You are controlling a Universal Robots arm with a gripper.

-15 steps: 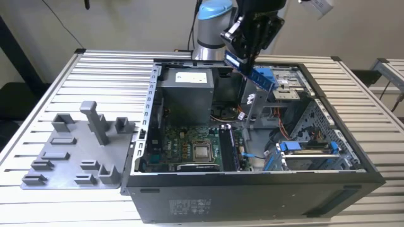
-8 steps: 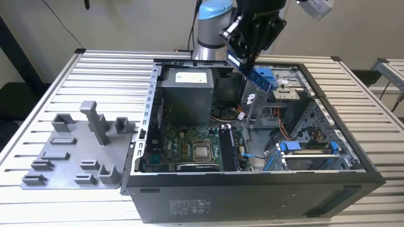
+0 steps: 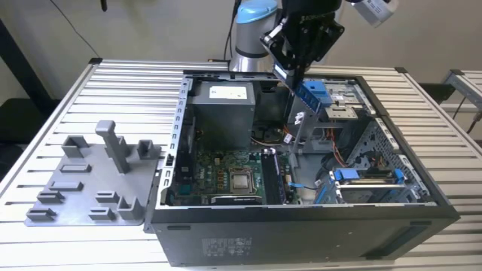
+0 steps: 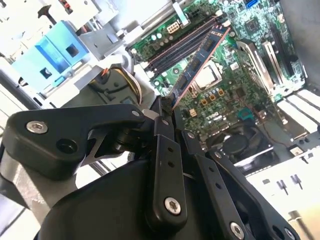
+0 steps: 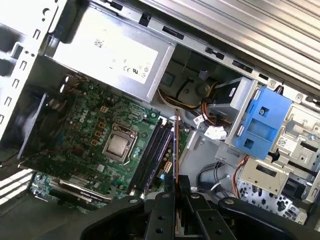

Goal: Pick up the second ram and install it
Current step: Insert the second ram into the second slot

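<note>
Right now the tool (image 3: 288, 70) hangs over the open computer case (image 3: 301, 237), toward 12 o'clock in the exterior view. Its two fingers (image 4: 162, 150) are pinched almost closed around the middle of a single ram stick (image 4: 200, 61). The stick is off the board, in the air. In the exterior view its long axis runs diagonally, down to the right, and the lower end points down into the case. In the second wrist view the blue stick reaches from the fingertips out over the motherboard (image 3: 218, 175), lying roughly along the line of the memory slots (image 5: 152, 152). In the first wrist view it shows edge-on as a thin line beside those slots. I cannot tell how many of them are filled. Inside the case I count one processor socket (image 3: 241, 182), one power supply (image 3: 222, 113) and two blue drive brackets (image 3: 312, 93) (image 3: 364, 175). One grey fixture (image 3: 90, 180) lies on the slatted worktop (image 3: 128, 84) at 9 o'clock of the case
</note>
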